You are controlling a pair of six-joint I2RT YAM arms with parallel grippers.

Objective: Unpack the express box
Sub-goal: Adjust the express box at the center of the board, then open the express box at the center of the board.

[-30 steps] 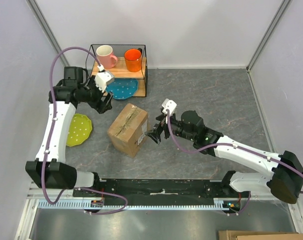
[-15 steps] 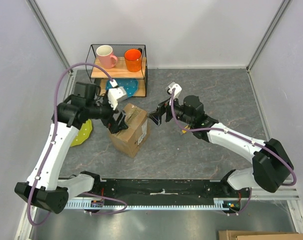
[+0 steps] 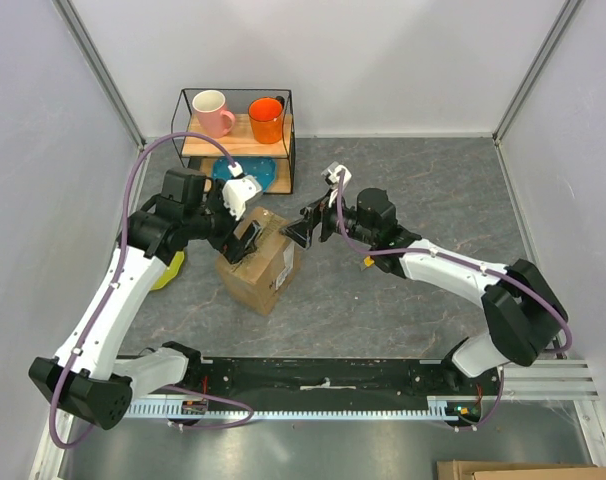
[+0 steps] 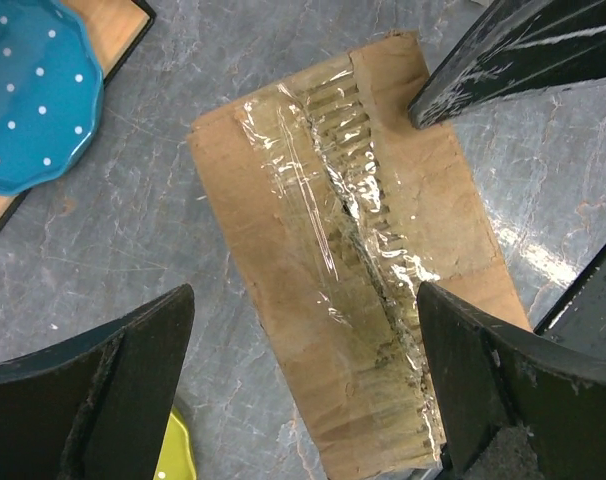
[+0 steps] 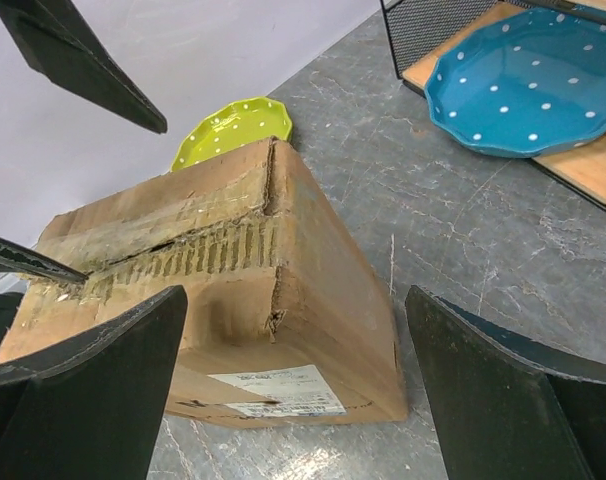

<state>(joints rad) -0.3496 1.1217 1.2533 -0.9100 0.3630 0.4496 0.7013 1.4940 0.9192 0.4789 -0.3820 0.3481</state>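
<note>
The express box (image 3: 260,264) is a brown carton on the grey floor, its taped top seam torn and ragged. My left gripper (image 3: 243,241) hovers open just over its top. In the left wrist view the left gripper (image 4: 303,292) spans one top flap of the box (image 4: 273,250), with one finger by the seam. My right gripper (image 3: 309,226) is open beside the box's far right corner. In the right wrist view the right gripper (image 5: 295,295) frames the box (image 5: 323,290) end bearing a white label (image 5: 278,390). Neither gripper holds anything.
A black wire rack (image 3: 289,130) stands behind the box with a pink mug (image 3: 211,108), an orange mug (image 3: 267,119) and a blue dotted plate (image 3: 253,177). A yellow-green plate (image 3: 169,270) lies left of the box, partly under my left arm. Walls close in on three sides.
My left arm swung from the rack over to the box top and its jaws opened wider. My right gripper moved toward the box's far corner. The box stayed put.
</note>
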